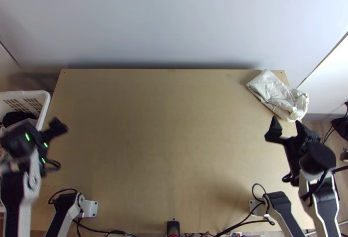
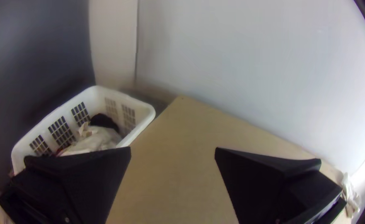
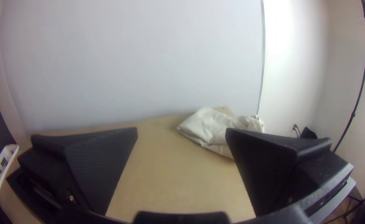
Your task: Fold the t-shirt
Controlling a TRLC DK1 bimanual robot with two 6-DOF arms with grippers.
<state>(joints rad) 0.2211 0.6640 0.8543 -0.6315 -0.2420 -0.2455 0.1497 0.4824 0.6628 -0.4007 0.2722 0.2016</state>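
Wall (image 1: 174, 19): pale, behind the table (image 1: 165, 141).
Table: light wood.
Basket (image 2: 120, 97): white, left of the table.
Cloth (image 1: 273, 90): likely the t-shirt, bunched at the table's far right corner; its overhang could drag it off if nudged.
Left pincer (image 2: 172, 149): wide, near the table's left edge.
Right pincer (image 3: 181, 130): wide, near its right.

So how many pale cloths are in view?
2 that I can see: a bunched cloth at the far right corner of the table, another cloth in the basket left of it. More may be hidden in there.
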